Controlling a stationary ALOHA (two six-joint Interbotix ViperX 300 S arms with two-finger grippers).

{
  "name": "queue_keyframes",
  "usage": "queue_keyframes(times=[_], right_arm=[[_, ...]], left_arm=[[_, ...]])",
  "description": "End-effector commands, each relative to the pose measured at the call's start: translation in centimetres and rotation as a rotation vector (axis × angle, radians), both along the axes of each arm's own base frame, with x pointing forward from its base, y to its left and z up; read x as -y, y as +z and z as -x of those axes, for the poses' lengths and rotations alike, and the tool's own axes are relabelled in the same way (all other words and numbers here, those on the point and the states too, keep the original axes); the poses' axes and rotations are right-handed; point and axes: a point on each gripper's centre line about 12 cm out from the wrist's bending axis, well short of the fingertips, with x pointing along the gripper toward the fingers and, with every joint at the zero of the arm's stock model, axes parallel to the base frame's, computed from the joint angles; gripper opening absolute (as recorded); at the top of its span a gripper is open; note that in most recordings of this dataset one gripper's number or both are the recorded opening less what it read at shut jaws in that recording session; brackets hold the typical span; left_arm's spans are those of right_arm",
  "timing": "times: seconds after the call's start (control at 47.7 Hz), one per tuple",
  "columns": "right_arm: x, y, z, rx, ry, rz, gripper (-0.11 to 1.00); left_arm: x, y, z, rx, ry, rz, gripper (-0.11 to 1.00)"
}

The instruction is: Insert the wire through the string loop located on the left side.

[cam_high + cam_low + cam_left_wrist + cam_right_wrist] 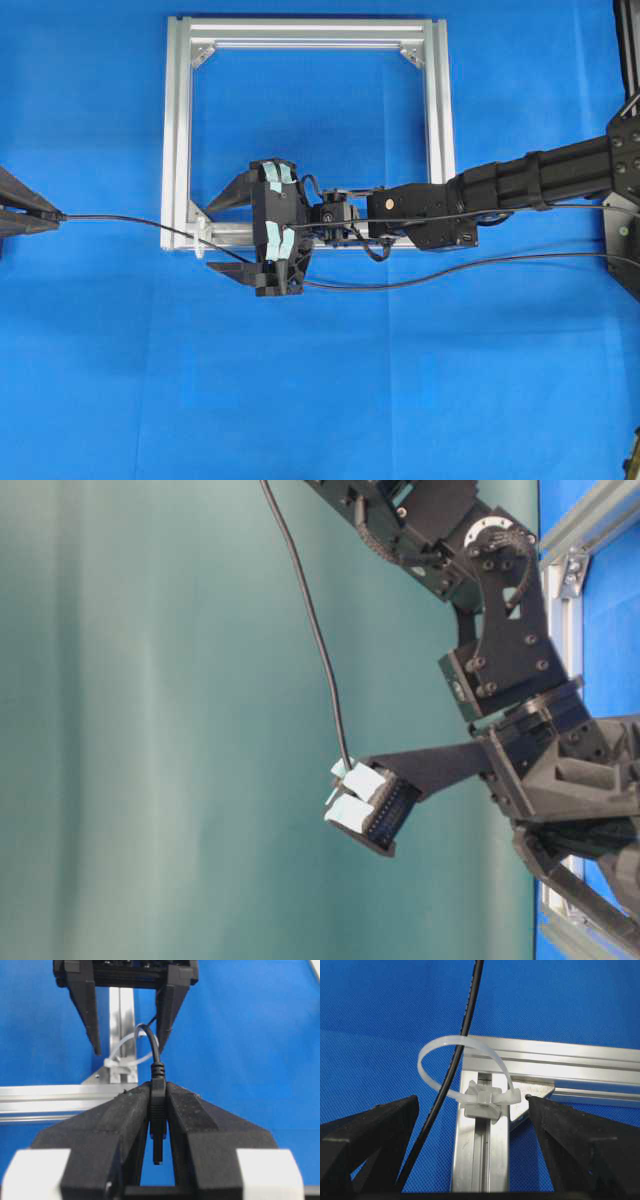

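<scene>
Right wrist view: I see the wire (pixel 451 1067) running through the string loop (pixel 462 1067), which stands on the silver frame (pixel 485 1160) at its near left corner. My left gripper (pixel 157 1125) is clenched on the wire's plug, out at the far left. My right gripper (pixel 222 232) is spread wide over that corner, grasping nothing.

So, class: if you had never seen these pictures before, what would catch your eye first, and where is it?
First, the silver frame on the blue cloth, with the right gripper standing open at its lower-left corner. There, in the right wrist view, the black wire runs through the whitish string loop fixed to the frame. At the left edge of the overhead view, the left gripper is shut on the wire's plug end.
</scene>
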Motion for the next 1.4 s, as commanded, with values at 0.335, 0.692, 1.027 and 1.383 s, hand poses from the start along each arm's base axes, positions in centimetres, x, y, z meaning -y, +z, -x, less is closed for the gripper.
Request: queue_keyframes(times=[0.335,0.692,1.027,1.383], right_arm=[[0.2,2.2,-0.4,0.054,-0.004,0.000,0.96],[0.2,4.3,0.0,0.078,-0.005,-0.002,0.96],[0.3,9.8,1.3,0.123,-0.008,-0.003,0.96],[0.3,14.0,2.4,0.160,-0.009,-0.004,0.96]], left_arm=[[0.0,0.6,-0.2,0.015,0.004,0.000,0.87],[0.0,0.5,-0.2,0.012,0.004,0.000,0.83],[0.0,0.5,-0.2,0.014,0.004,0.000,0.83],[-0.1,0.7,-0.2,0.023,0.005,0.000,0.83]])
